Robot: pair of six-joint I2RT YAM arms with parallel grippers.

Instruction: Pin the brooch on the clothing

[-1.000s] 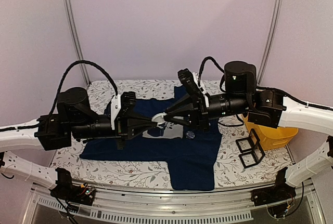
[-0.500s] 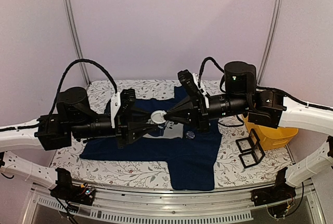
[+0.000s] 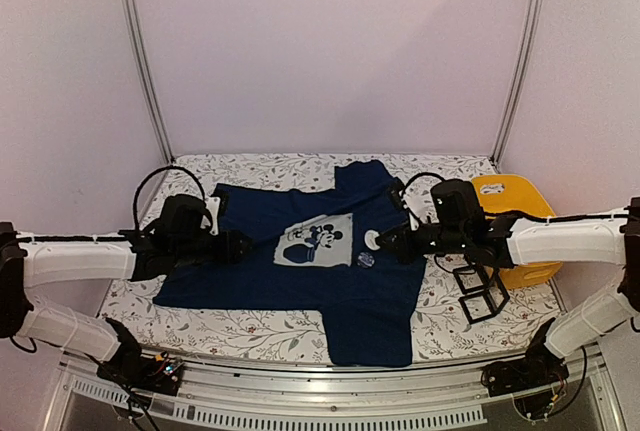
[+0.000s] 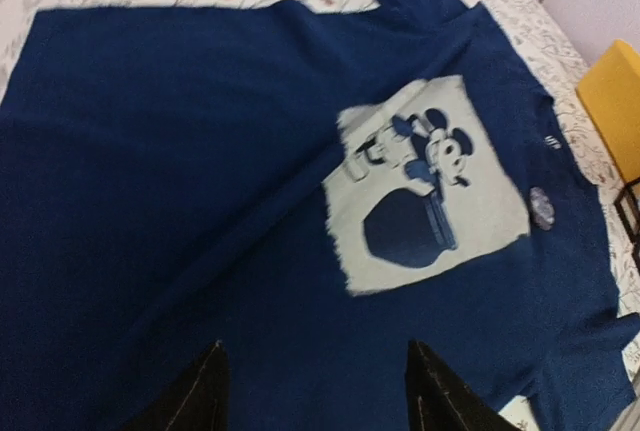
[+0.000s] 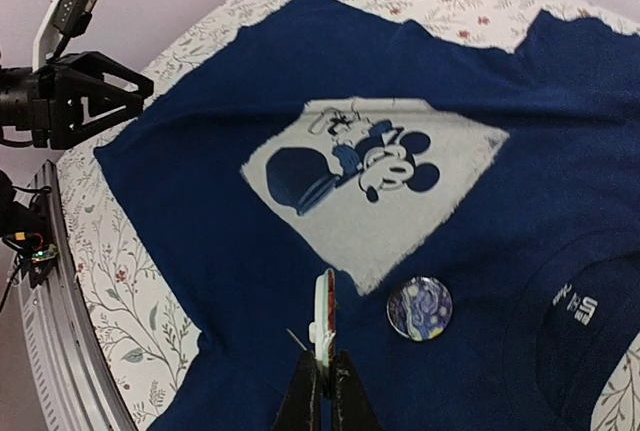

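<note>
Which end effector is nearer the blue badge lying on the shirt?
Right. The right end effector sits just beside the badge; the left end effector is across the print from it.

So the navy T-shirt point(image 3: 300, 286) is lying spread flat, face up, on the table point(image 3: 250, 329), collar pointing to the right and sleeves sticking out far and near. Its pale square cartoon-mouse print point(image 3: 318, 243) is sitting mid-chest. The brooch point(image 5: 323, 313) is being pinched edge-on by the right gripper point(image 5: 321, 359), white rim showing, just off the print's corner. A second brooch point(image 5: 419, 309), round with blue swirls, is lying face up right beside it.
</note>
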